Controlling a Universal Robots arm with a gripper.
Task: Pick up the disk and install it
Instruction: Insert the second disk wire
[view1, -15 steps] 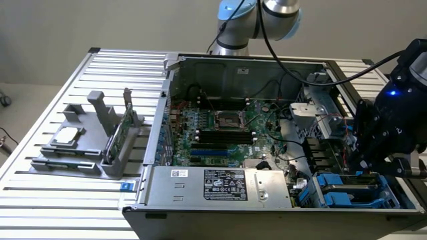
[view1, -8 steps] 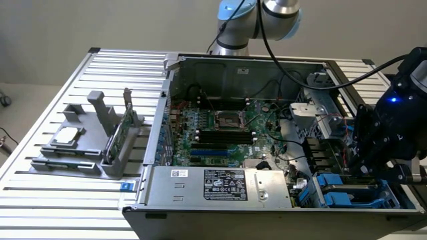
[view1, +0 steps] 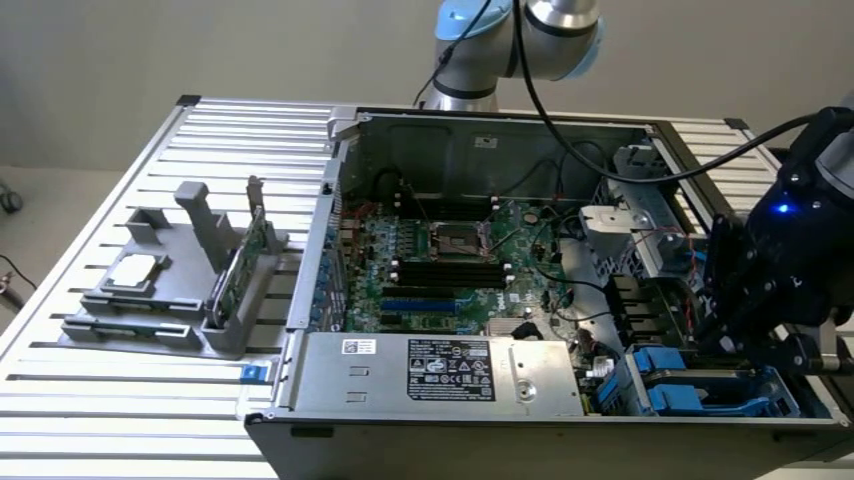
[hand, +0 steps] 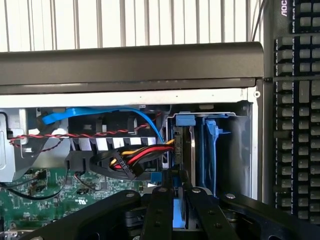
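In the wrist view the disk (hand: 186, 150) stands on edge in the drive bay at the corner of the open computer case (view1: 400, 400), its silver side and blue carrier tab showing. My gripper (hand: 179, 202) is shut on the disk's blue edge, with one black finger on each side. In the exterior view the gripper (view1: 763, 345) hangs over the bay at the case's right front corner, and its black body hides the part it holds.
A second blue carrier (hand: 210, 145) sits beside the disk in the bay. Red, yellow and blue cables (hand: 135, 155) run close by. A grey stand (view1: 174, 290) with a silver chip and a green card is at the exterior view's left. A keyboard (hand: 297, 115) lies beyond the case.
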